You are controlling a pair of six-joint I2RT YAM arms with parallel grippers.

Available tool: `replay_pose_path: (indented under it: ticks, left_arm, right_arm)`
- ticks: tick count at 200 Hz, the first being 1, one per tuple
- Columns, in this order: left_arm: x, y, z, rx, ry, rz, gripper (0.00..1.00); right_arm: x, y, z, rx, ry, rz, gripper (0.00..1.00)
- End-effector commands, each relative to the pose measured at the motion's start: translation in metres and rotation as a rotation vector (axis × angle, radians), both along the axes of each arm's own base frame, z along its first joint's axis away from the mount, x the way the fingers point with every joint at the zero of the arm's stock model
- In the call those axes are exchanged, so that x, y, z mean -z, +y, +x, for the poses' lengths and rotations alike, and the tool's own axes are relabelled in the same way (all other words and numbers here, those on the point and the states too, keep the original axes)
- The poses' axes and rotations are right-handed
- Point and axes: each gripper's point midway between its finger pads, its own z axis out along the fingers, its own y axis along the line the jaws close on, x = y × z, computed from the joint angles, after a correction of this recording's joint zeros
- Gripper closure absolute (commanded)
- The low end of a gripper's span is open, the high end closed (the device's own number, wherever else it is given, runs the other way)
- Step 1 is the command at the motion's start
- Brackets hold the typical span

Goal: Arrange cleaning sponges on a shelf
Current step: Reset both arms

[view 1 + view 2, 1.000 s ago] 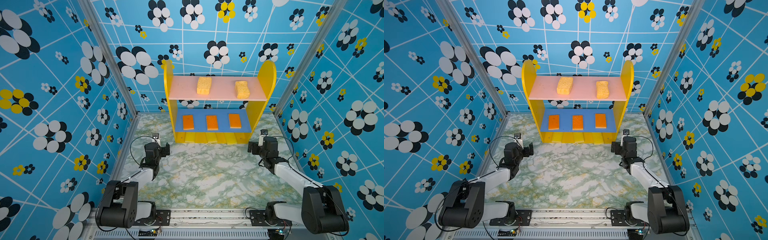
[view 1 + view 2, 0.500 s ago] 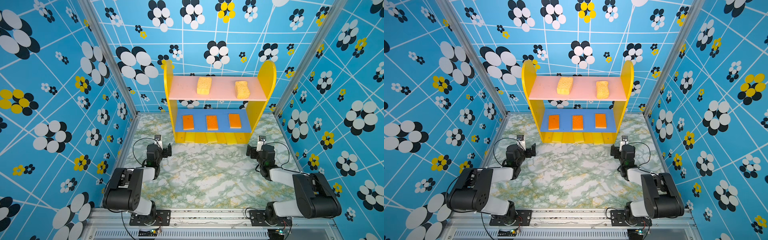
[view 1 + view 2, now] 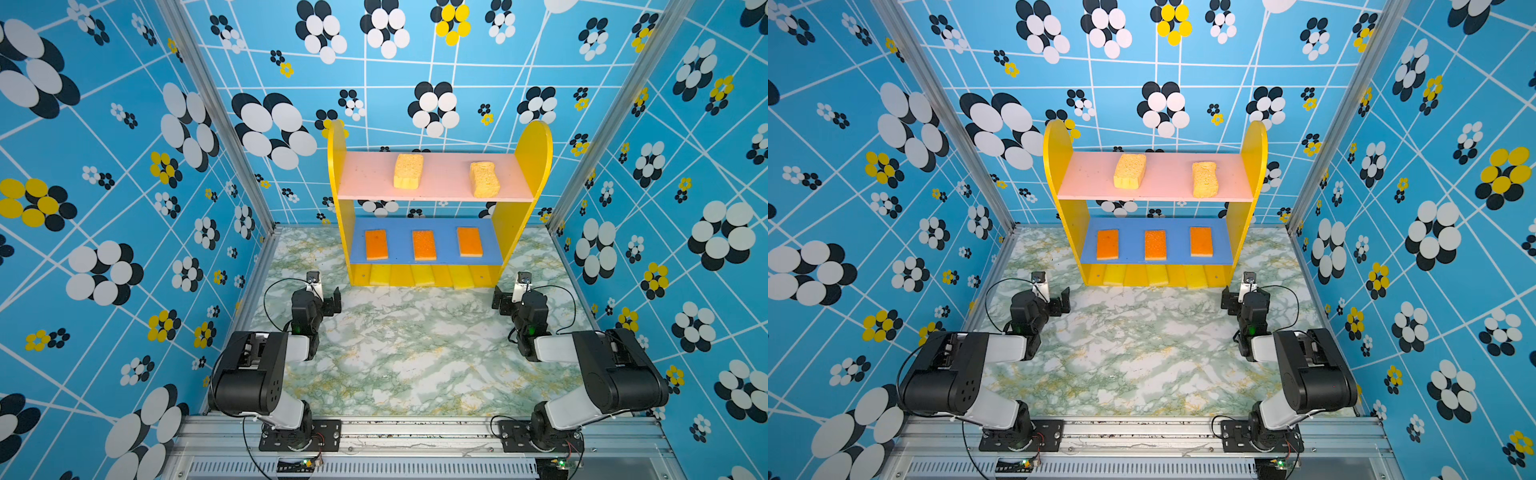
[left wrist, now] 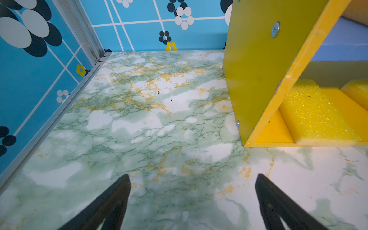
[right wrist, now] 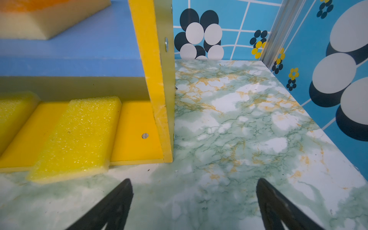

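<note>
On shelf: tan sponges top, orange sponges middle, yellow sponges base. Left gripper, right gripper gape empty in front of shelf. Looks finished; just park arms.

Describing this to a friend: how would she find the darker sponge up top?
Find the yellow-sided shelf at the back wall, then its pink top board. Of the two thick sponges there, it is the tan sponge nearer the right side panel, darker and pinched at the waist, unlike the paler yellow sponge near the middle.
</note>
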Motion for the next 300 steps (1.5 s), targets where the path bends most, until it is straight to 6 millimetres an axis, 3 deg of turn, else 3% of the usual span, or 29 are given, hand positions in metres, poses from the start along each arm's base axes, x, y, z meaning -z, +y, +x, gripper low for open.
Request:
replay_pose_path:
  ticks: [1,28,300]
  left_arm:
    - [-0.0025,0.0066,0.0041,-0.037,-0.011,-0.008,0.01]
    - [-0.0022,0.0069,0.0041,-0.038,-0.01,-0.009,0.01]
    - [-0.0021,0.0057,0.0044,-0.034,-0.008,-0.005,0.01]
  right_arm:
    - [-0.0025,-0.0065,0.0007,0.028,-0.018,0.008,0.01]
    - [-0.0003,-0.0134,0.0043,0.018,0.003,0.061,0.01]
    - [-0.0002,-0.0127,0.004,0.015,0.004,0.057,0.01]
